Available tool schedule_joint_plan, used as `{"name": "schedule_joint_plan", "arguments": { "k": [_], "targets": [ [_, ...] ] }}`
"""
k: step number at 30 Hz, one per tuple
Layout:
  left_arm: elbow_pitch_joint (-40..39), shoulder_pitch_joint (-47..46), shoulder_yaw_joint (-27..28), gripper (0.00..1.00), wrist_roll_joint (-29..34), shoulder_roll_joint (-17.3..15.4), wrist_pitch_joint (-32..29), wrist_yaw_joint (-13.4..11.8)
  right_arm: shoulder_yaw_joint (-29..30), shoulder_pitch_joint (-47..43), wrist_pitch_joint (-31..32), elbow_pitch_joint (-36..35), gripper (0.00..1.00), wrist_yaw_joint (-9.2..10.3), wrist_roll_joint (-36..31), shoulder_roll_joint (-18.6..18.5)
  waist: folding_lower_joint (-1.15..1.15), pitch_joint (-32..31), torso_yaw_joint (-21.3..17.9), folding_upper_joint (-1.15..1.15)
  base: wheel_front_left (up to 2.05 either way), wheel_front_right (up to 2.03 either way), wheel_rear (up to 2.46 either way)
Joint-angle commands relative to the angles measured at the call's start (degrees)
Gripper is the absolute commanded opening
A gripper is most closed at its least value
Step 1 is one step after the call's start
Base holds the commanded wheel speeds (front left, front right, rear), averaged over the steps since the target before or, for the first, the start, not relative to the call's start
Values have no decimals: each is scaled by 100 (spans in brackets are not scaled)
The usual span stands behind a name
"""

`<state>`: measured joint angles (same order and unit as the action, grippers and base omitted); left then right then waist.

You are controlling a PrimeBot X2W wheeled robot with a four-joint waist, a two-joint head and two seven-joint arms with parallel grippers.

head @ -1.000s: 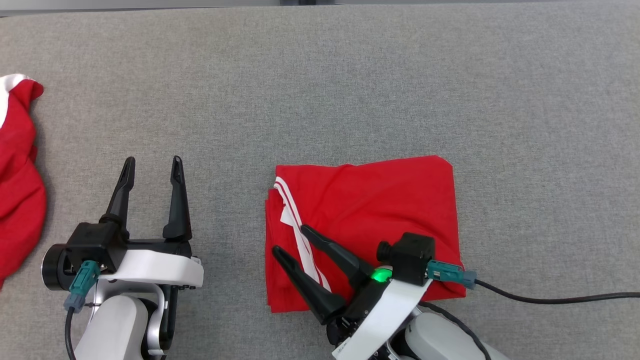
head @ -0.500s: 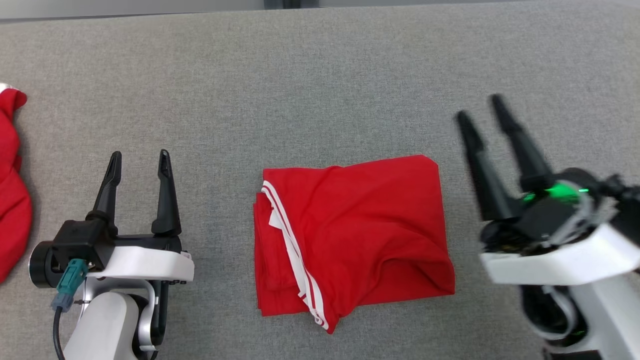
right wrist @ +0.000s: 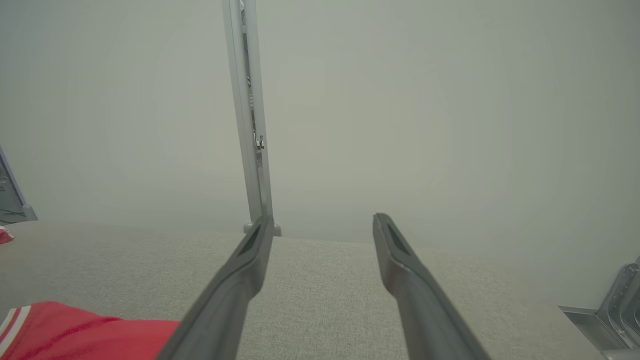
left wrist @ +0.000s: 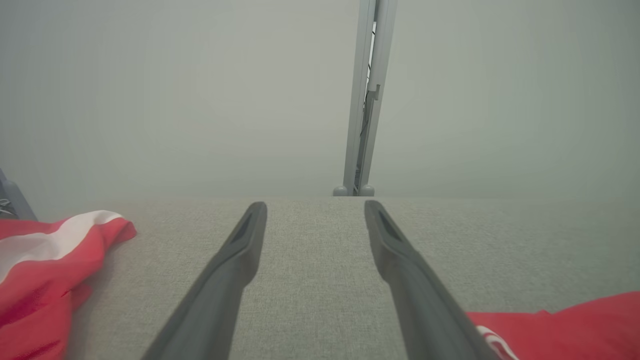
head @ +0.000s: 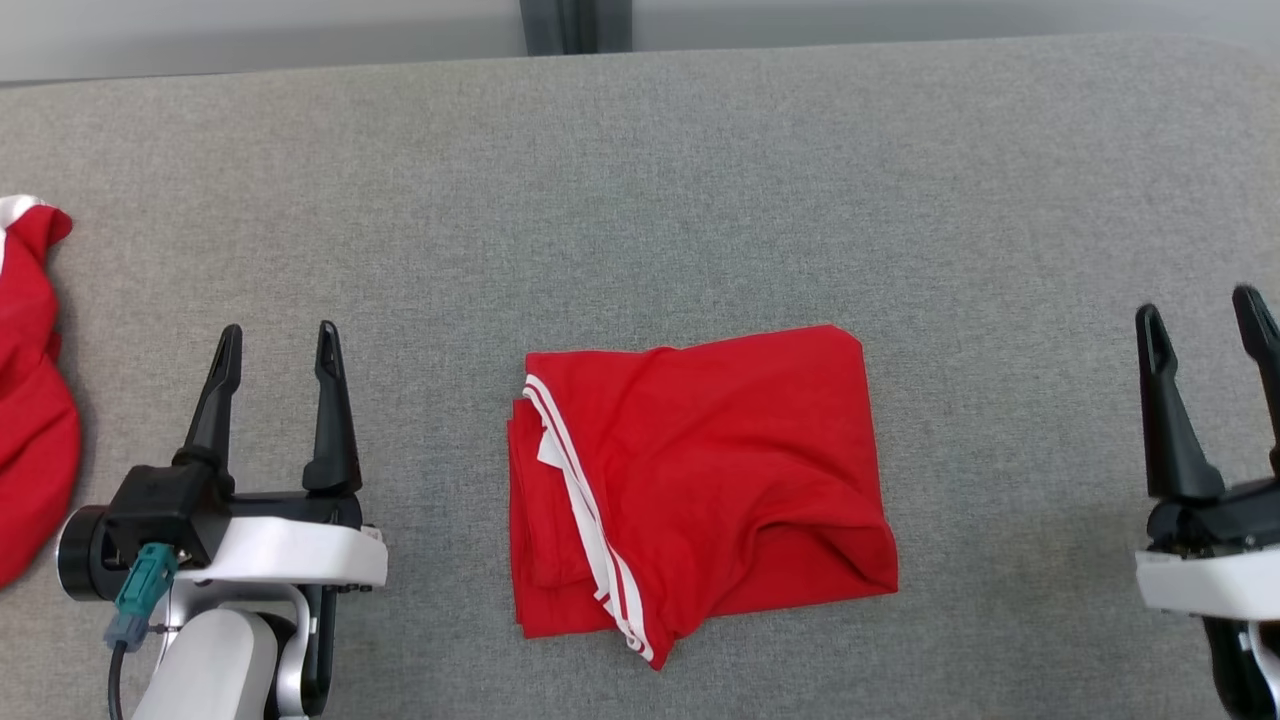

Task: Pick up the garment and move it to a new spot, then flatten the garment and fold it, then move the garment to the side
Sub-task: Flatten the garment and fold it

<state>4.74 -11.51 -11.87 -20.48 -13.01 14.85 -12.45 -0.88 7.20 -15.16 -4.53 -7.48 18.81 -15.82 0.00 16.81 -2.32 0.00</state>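
The folded red garment (head: pixel 700 470) is lying on the grey cloth surface (head: pixel 700 180). The left gripper (head: pixel 279 332) and the right gripper (head: pixel 1197 304) are standing spread apart, grasping nothing.

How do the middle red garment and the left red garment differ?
The middle red garment lies folded into a flat rectangle; the left red garment is bunched. The middle one shows thin white stripes, the left one a broader white band. Both lie on the grey fabric surface.

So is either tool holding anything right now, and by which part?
Nothing is held. The left tool and the right tool both stand open and empty, each apart from the folded red garment lying on the grey table between them.
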Motion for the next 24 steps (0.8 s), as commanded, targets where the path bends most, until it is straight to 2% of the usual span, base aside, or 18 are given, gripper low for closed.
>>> {"name": "schedule_joint_plan", "arguments": {
  "k": [1,12,19,20,21,22,24],
  "targets": [
    [-27,54,28,100,29,-13,24,-30,44,-129,-10,58,100,-4,-61,51,0,-52,-4,0,0,0,0],
    [-131,281,6,100,-12,-23,-3,-91,180,-524,-11,251,100,-3,-118,310,0,-250,-8,0,0,0,0],
    [-189,250,-51,100,3,-26,-43,-130,39,-333,17,308,100,-3,-80,211,0,-242,70,0,0,0,0],
    [-189,238,-68,100,3,-18,-44,-123,-55,-291,53,374,95,-3,-27,179,0,-235,97,0,0,0,0],
    [-195,227,-78,100,2,-8,-47,-121,-168,-230,71,440,42,-3,11,139,0,-225,123,0,0,0,0],
    [-197,210,-91,100,1,1,-47,-118,-314,-166,125,534,0,-3,44,85,0,-213,151,0,0,0,0],
    [-197,174,-122,100,-3,23,-45,-113,-612,-7,142,708,0,-3,120,4,0,-182,213,0,0,0,0]
  ]
}}
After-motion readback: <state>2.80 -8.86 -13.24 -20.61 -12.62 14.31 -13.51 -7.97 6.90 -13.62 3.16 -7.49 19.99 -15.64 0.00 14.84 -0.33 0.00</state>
